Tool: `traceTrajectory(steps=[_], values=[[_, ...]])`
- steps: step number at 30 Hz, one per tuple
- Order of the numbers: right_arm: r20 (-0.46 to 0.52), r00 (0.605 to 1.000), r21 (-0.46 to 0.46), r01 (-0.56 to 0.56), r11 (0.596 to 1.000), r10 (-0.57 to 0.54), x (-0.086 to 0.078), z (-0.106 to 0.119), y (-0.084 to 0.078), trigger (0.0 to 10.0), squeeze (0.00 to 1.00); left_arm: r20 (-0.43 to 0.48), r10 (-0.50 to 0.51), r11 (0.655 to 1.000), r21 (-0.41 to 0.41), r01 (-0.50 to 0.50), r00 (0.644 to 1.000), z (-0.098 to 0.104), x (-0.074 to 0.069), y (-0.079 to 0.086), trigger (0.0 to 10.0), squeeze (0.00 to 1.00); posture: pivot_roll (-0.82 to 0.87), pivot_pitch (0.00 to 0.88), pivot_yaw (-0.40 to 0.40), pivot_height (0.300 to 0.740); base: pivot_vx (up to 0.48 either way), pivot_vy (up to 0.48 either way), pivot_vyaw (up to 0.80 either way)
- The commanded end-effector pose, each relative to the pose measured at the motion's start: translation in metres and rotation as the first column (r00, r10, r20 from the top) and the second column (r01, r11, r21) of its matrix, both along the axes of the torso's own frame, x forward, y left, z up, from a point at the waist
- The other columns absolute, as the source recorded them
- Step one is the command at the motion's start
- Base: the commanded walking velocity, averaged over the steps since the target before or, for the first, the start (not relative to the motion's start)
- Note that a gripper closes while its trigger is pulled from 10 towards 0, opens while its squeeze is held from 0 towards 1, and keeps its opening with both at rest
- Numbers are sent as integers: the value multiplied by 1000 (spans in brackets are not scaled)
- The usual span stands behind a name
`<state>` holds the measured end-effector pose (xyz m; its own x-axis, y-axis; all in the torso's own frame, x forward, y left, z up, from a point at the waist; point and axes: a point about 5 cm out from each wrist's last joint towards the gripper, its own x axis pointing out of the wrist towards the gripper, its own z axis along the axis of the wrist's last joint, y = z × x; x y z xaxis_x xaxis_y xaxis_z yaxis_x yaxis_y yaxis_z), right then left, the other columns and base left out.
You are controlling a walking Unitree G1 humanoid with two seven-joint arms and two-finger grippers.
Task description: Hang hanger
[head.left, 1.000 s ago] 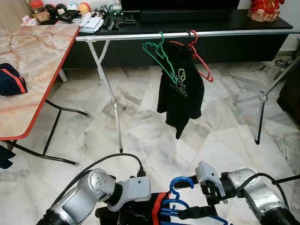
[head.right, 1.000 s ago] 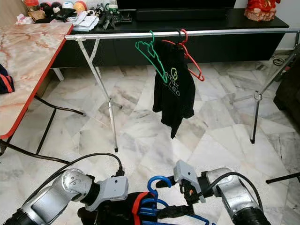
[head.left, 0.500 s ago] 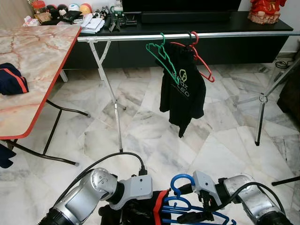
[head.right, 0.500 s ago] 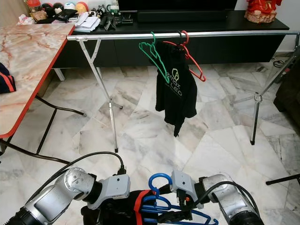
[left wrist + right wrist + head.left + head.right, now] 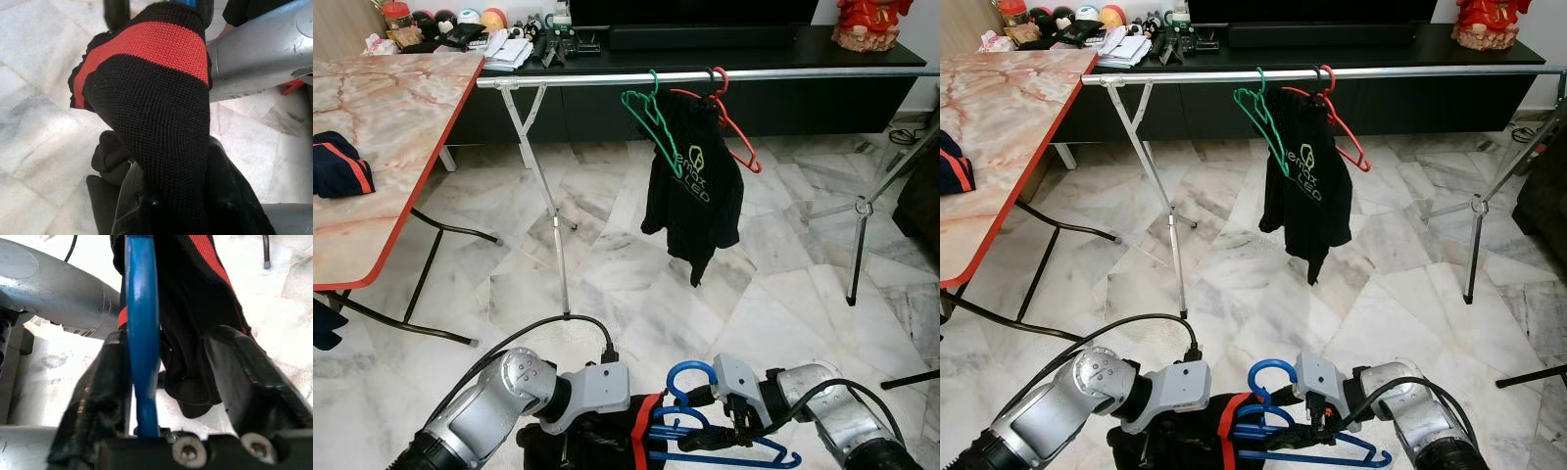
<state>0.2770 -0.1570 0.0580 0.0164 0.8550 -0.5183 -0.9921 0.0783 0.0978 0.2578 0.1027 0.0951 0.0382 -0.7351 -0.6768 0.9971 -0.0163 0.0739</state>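
Note:
A blue hanger (image 5: 690, 366) with a black garment with a red stripe (image 5: 641, 441) on it is held low over the floor between my two arms. My left gripper (image 5: 178, 196) is wrapped in that garment (image 5: 156, 98) and shut on it. My right gripper (image 5: 710, 441) is at the hanger's neck. In the right wrist view the blue bar (image 5: 142, 333) lies against one finger (image 5: 105, 396), and the right gripper (image 5: 171, 338) stands open around bar and cloth. The silver clothes rail (image 5: 803, 73) runs across the room ahead, well above and beyond both grippers.
A green hanger (image 5: 651, 122) and a red hanger (image 5: 739, 137) with a black shirt (image 5: 695, 186) hang mid-rail. The rail's stand legs (image 5: 553, 235) meet the marble floor. A marble-topped table (image 5: 391, 117) holding dark clothing (image 5: 337, 164) is at the left, a black console (image 5: 754, 44) behind.
My right gripper has moved down a little, at the hanger's neck. The hanger has stayed at about the same height and its bottom bar still shows. The left arm has hardly moved.

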Motion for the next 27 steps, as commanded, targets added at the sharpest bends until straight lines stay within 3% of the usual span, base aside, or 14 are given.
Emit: traceTrajectory(steps=[1, 11, 20, 21, 22, 27], values=[[2, 1000, 5, 0, 1000, 0, -1, -3, 4, 0, 0, 29, -24, 1000, -18, 24, 999, 6, 1, -5, 10000, 0, -26, 149, -2, 740, 0, 0, 0], [29, 999, 24, 23, 999, -24, -1, -7, 11, 0, 0, 49, -28, 999, -25, 29, 998, 9, 3, -6, 10000, 0, -25, 135, 3, 740, 0, 0, 0], [47, 998, 37, 38, 999, -40, 0, -7, 14, 0, 0, 53, -25, 995, -99, 30, 998, 16, 3, -12, 10000, 0, -25, 127, 4, 740, 0, 0, 0], [49, 998, 35, 38, 999, -40, 0, -8, 14, 0, 0, 49, -44, 993, -109, 49, 998, 16, 1, -12, 10000, 67, -24, 127, 3, 740, 0, 0, 0], [49, 998, 34, 38, 999, -40, 0, -8, 14, 0, 0, 49, -46, 993, -110, 51, 998, 16, 1, -12, 10000, 1000, -24, 127, 3, 740, 0, 0, 0], [53, 998, 26, 40, 999, -41, 0, -10, 14, 0, 0, 17, -46, 990, -132, 48, 999, 19, -1, -11, 10000, 1000, -22, 127, 3, 740, 0, 0, 0]])
